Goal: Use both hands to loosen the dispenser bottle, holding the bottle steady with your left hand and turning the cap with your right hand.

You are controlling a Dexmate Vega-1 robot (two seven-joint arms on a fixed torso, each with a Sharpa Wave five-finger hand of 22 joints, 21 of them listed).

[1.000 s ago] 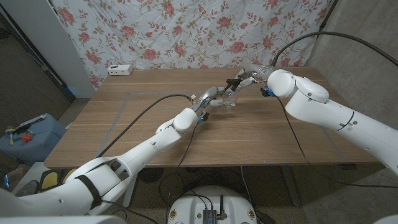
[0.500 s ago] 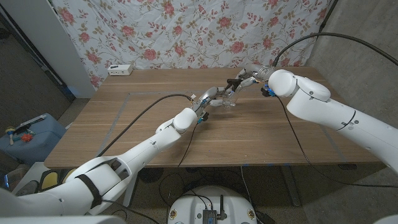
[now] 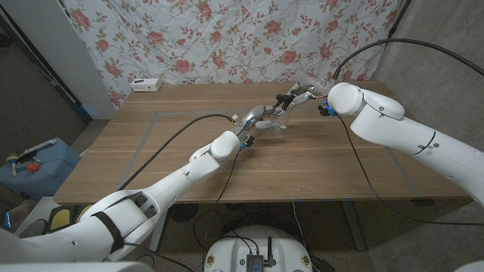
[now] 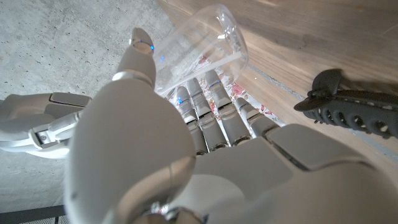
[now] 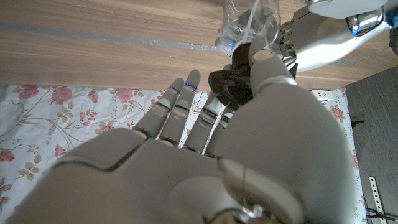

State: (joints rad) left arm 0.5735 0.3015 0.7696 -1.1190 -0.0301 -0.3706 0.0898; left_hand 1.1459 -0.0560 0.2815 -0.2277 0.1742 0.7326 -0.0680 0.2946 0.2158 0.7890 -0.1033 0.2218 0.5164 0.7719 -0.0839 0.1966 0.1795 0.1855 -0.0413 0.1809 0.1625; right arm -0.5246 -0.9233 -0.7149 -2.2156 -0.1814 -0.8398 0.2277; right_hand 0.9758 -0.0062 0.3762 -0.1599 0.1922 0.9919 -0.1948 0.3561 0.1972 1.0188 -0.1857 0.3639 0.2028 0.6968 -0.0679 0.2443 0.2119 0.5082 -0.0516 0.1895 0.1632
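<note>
The clear dispenser bottle (image 3: 278, 121) is held tilted in the air over the middle of the wooden table (image 3: 166, 159), its black pump cap (image 3: 286, 99) on top. My left hand (image 3: 259, 117) grips the bottle's body from the left. In the left wrist view its fingers (image 4: 214, 102) and thumb wrap the clear bottle (image 4: 199, 46). My right hand (image 3: 302, 93) comes in from the right at cap height and holds the cap. The right wrist view shows the black cap (image 5: 229, 87) between the thumb and fingers of my right hand (image 5: 205, 155), with the bottle (image 5: 252, 22) and my left hand (image 5: 323, 37) beyond.
A small white box (image 3: 146, 85) sits at the table's back left edge. Black cables (image 3: 181, 128) run along both arms over the table. A floral cloth (image 3: 227, 38) hangs behind. A blue bin (image 3: 30, 162) stands on the floor to the left.
My right forearm has shifted slightly away from me while the hand stays at the cap. The bottle and my left hand have not visibly moved.
</note>
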